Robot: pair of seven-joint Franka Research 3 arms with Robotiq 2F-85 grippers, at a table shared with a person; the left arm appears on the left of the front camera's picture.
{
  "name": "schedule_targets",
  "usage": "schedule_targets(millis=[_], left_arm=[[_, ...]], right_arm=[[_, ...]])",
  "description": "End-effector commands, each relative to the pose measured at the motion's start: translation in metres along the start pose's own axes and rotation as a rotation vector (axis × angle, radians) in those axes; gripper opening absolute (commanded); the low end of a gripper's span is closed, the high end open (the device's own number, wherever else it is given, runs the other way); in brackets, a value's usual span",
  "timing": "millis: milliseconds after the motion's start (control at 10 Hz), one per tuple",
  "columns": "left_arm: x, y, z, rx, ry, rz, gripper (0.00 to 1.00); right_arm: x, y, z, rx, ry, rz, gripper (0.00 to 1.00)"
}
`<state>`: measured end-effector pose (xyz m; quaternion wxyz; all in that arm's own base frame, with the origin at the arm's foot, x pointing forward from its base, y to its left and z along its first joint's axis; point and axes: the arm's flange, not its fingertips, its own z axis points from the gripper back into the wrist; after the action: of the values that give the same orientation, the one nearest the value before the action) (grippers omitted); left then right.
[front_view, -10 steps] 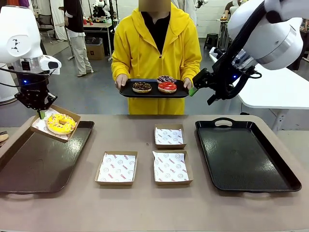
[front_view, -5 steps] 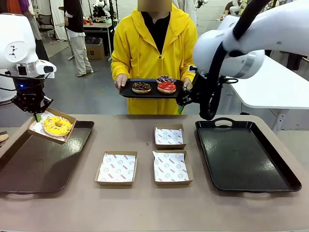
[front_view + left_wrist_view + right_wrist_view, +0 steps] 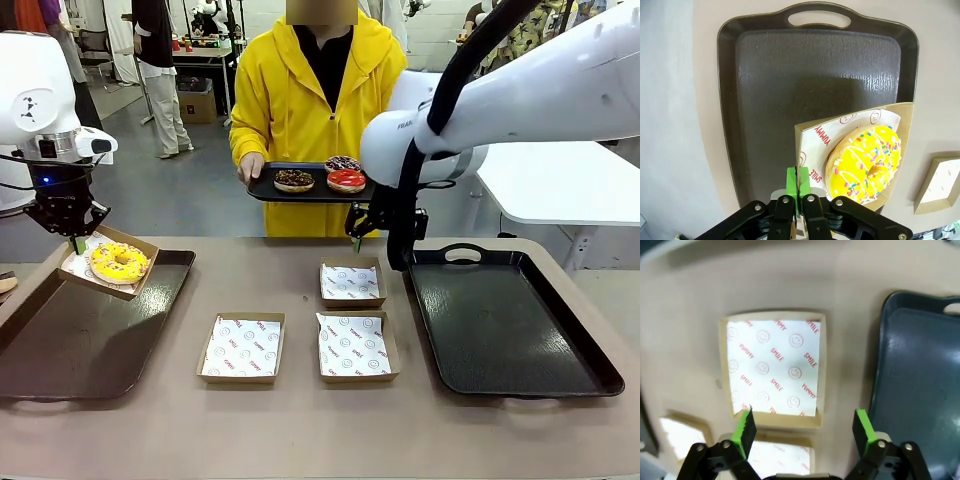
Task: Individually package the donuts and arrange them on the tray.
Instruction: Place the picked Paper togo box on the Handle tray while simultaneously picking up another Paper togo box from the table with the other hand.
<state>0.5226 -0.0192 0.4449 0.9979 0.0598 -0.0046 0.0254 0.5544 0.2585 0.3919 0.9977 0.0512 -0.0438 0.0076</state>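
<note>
The left hand (image 3: 77, 243) (image 3: 798, 175) is pinched tight on one corner of a cardboard box (image 3: 140, 247) (image 3: 900, 112), its green pads pressed on the rim and the printed paper liner. The yellow donut (image 3: 118, 262) (image 3: 865, 162) with its sprinkles sits in that box, just past the fingertips. The box hangs tilted from the grip, clear of the bench. Below the hand lies a dark tray (image 3: 90, 350) (image 3: 790, 75), and the box hovers over the edge of it that runs nearest the middle of the bench.

The right hand (image 3: 357, 240) (image 3: 805, 427) points down at the bench with its jaws spread wide and nothing between them. Straight beneath it sits an empty paper-lined box (image 3: 352, 283) (image 3: 772, 365), flat on the bench. In the wrist view the box lies ahead of the two green pads and about as wide as the gap between them. A second dark tray (image 3: 520, 330) (image 3: 920, 365) lies just off to one side of this hand. Two more lined boxes (image 3: 357, 346) (image 3: 242, 348) rest side by side on the near side of the hand, toward the robot.

Beyond the right hand a person in a yellow hoodie (image 3: 320, 90) holds up a small black tray (image 3: 300, 193) — on it are the chocolate donut (image 3: 294, 180), the red donut (image 3: 347, 180) and, behind those, the purple donut (image 3: 343, 163). That small tray is above and behind the open hand, apart from it.
</note>
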Motion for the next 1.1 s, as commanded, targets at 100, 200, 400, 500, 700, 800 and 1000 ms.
schedule_targets(millis=[100, 200, 400, 500, 700, 800, 1000], left_arm=[[-0.001, 0.001, 0.003, 0.0, -0.007, -0.003, 0.01], [-0.001, 0.001, 0.003, 0.0, -0.007, -0.003, 0.01], [-0.001, 0.001, 0.003, 0.0, -0.007, -0.003, 0.01], [-0.001, 0.001, 0.003, 0.0, -0.007, -0.003, 0.01], [-0.001, 0.001, 0.003, 0.0, -0.007, -0.003, 0.01], [-0.001, 0.001, 0.003, 0.0, -0.007, -0.003, 0.01], [0.0, 0.0, 0.0, 0.0, 0.0, 0.0, 0.01]], right_arm=[[0.013, 0.008, -0.026, -0.043, -0.007, -0.035, 1.0], [0.013, 0.007, -0.034, -0.035, -0.009, -0.024, 1.0], [0.012, 0.004, -0.045, -0.032, -0.004, -0.011, 1.0], [0.01, 0.004, -0.045, -0.061, -0.001, -0.032, 1.0], [0.007, 0.002, -0.042, -0.014, 0.025, -0.018, 1.0], [0.007, 0.002, -0.042, -0.014, 0.025, -0.018, 1.0], [0.007, 0.002, -0.045, -0.016, 0.028, -0.021, 1.0]])
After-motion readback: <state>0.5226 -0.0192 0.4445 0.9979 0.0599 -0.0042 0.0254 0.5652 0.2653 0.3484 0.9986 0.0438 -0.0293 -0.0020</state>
